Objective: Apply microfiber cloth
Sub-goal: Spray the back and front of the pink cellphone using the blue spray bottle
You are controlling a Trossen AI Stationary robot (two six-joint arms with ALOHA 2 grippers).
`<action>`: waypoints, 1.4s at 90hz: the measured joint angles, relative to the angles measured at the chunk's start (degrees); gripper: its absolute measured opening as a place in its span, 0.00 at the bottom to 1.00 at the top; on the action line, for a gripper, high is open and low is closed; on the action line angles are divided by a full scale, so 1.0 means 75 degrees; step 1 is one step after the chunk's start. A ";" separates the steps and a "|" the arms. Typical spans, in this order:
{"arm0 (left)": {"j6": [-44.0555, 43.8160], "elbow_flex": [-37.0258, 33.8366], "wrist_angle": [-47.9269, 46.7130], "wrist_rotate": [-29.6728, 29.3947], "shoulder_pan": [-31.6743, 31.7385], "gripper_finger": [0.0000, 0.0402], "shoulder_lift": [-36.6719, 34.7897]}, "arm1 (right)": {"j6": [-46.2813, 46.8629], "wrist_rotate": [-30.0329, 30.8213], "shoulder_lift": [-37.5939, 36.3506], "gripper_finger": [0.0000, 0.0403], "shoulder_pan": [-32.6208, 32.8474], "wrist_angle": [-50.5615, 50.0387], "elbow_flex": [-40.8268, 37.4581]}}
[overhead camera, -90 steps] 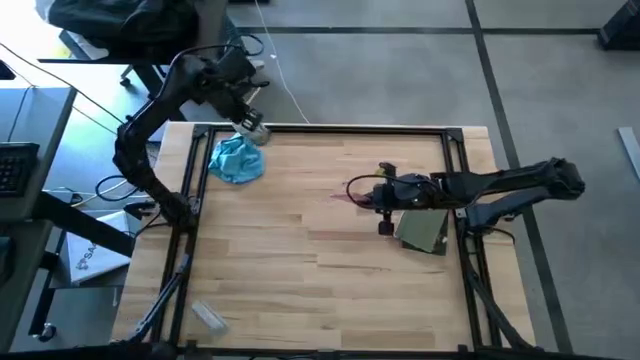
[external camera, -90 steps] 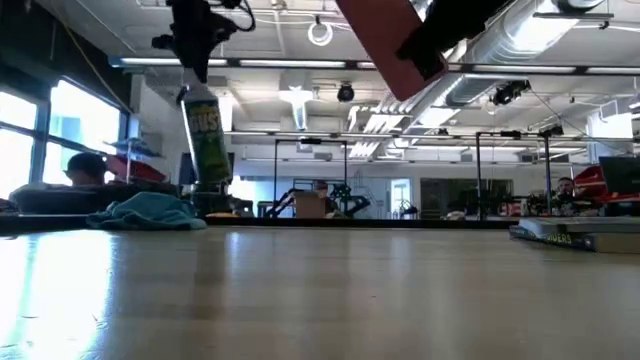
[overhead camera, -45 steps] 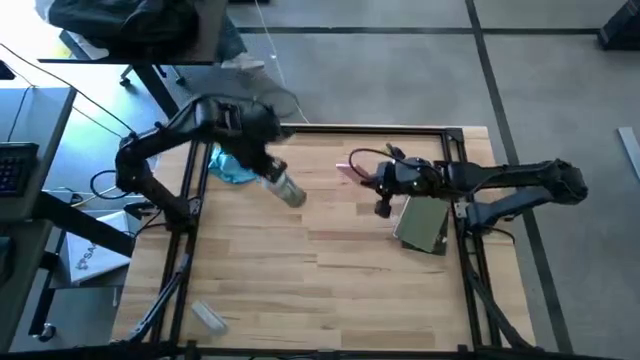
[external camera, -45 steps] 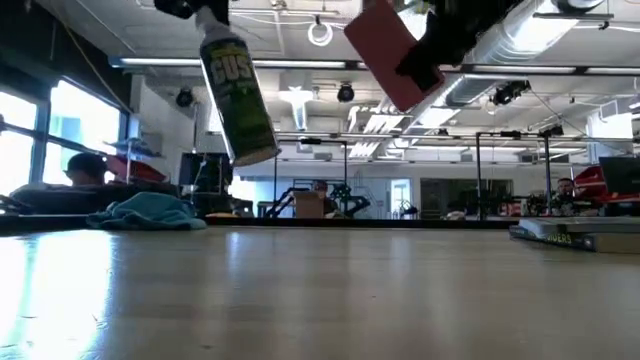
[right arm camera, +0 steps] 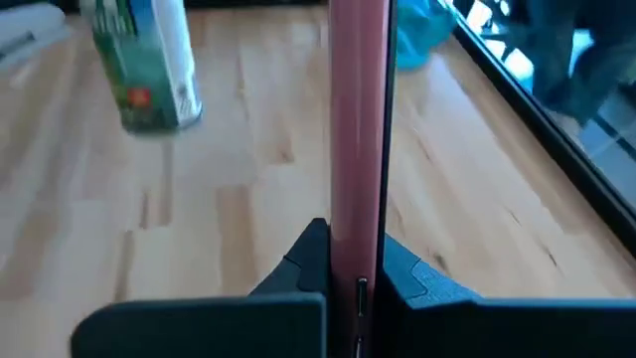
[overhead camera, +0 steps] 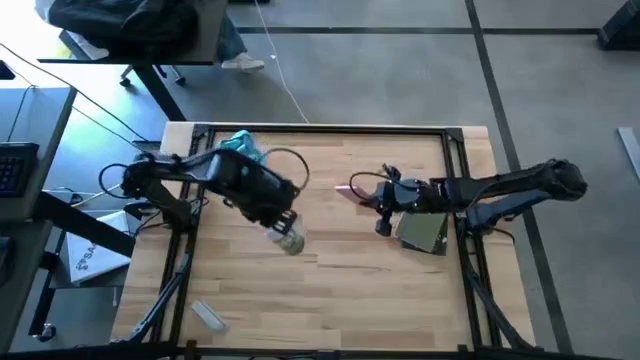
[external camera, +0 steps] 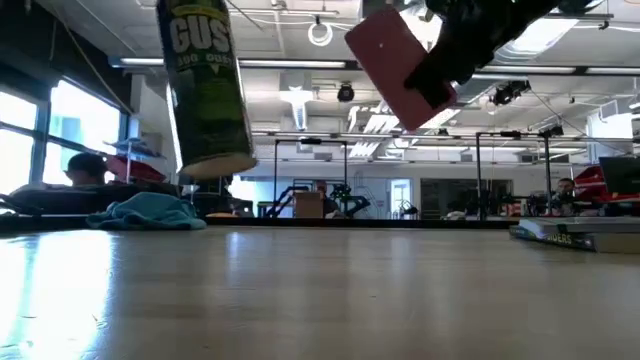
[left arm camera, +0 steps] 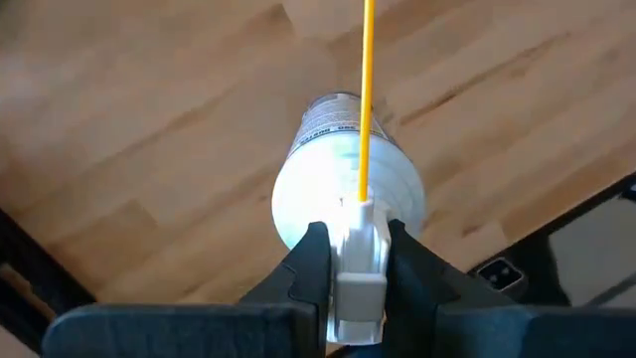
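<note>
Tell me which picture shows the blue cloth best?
The low view: the microfiber cloth lies crumpled and unobstructed at the table's far edge. The high view shows only part of it behind the left arm; the right wrist view catches a corner; the left wrist view misses it.

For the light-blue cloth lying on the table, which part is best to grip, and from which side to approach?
Grip a raised fold near the middle of the microfiber cloth, coming straight down from above: it lies crumpled in a low heap at the table's far left corner, so its bunched top probably offers the easiest pinch.
</note>
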 joint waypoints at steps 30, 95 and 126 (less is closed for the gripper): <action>0.0431 0.0000 -0.0011 0.0491 0.0060 0.10 0.0682 | -0.0126 0.0691 0.0114 0.00 0.0258 0.0949 -0.0321; 0.0816 0.0000 0.0096 -0.0600 0.0218 0.14 0.0775 | -0.0262 0.0701 0.0679 0.00 0.0274 0.1150 -0.0320; 0.1070 -0.0029 -0.0011 -0.0599 0.0246 0.14 0.0778 | -0.0262 0.0663 0.0679 0.00 0.0307 0.1150 -0.0320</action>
